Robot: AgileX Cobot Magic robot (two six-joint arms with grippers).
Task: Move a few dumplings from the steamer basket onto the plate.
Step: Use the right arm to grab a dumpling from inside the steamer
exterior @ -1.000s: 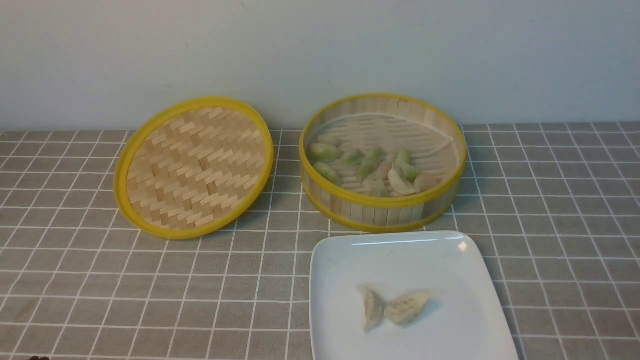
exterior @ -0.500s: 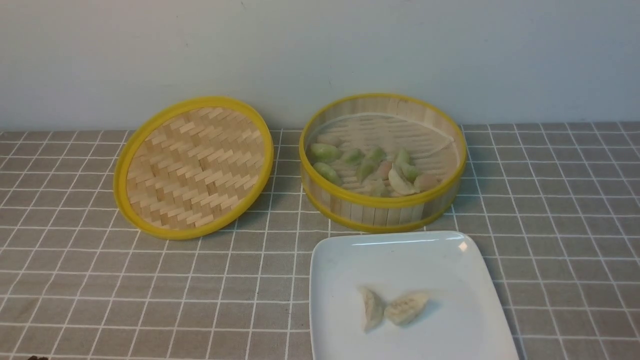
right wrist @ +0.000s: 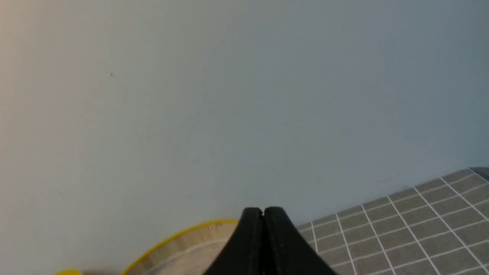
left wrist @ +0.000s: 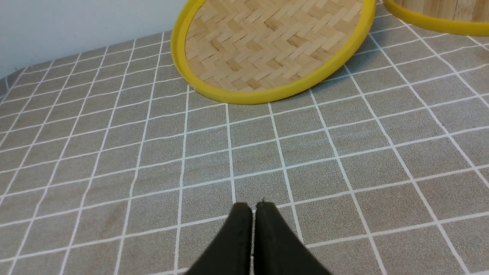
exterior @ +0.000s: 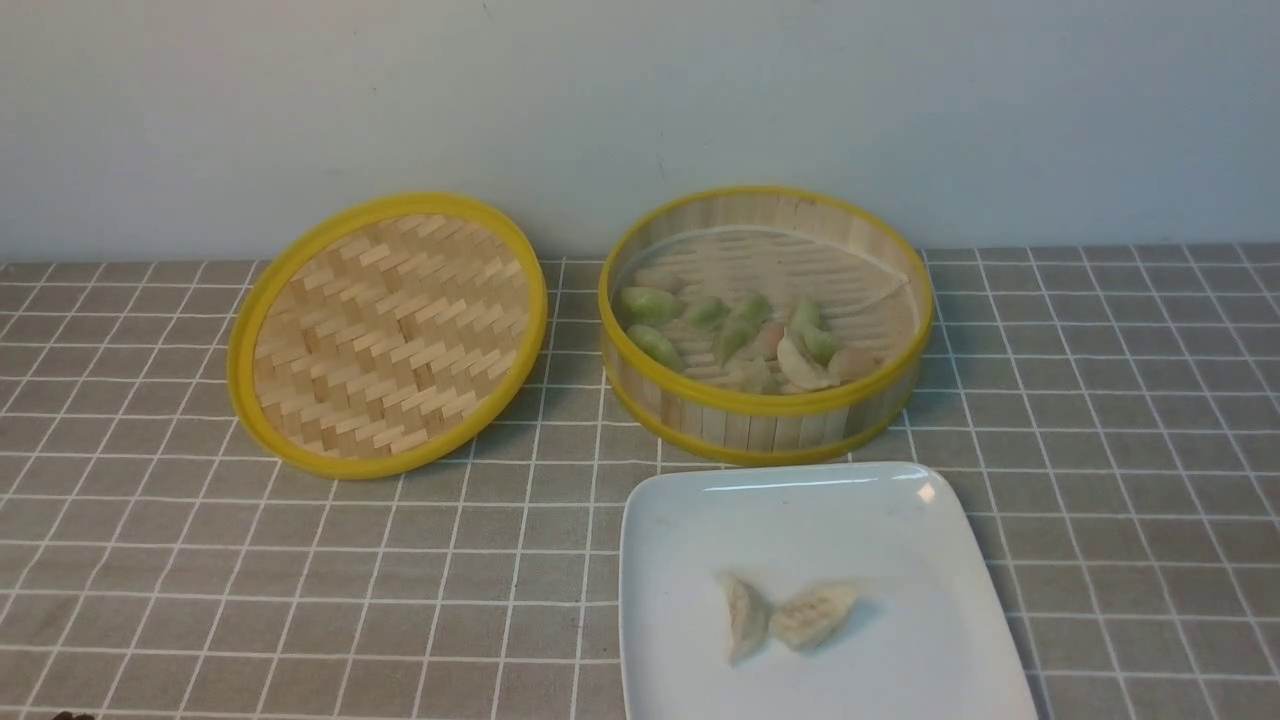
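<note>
The steamer basket (exterior: pixel 765 410) stands at the back, right of centre, with several green, cream and pinkish dumplings (exterior: pixel 735 335) along its near side. In front of it lies the white square plate (exterior: pixel 900 520) with two cream dumplings (exterior: pixel 790 615) side by side. Neither arm shows in the front view. My left gripper (left wrist: pixel 253 208) is shut and empty over bare cloth, short of the woven lid. My right gripper (right wrist: pixel 263 211) is shut and empty, pointing at the wall, with the basket's far rim (right wrist: pixel 183 235) just behind its fingers.
A shallow yellow-rimmed woven lid (exterior: pixel 388 335) leans tilted to the left of the basket, also visible in the left wrist view as the lid (left wrist: pixel 267 42). A grey checked cloth (exterior: pixel 200 560) covers the table. A pale wall (exterior: pixel 640 100) stands close behind the basket.
</note>
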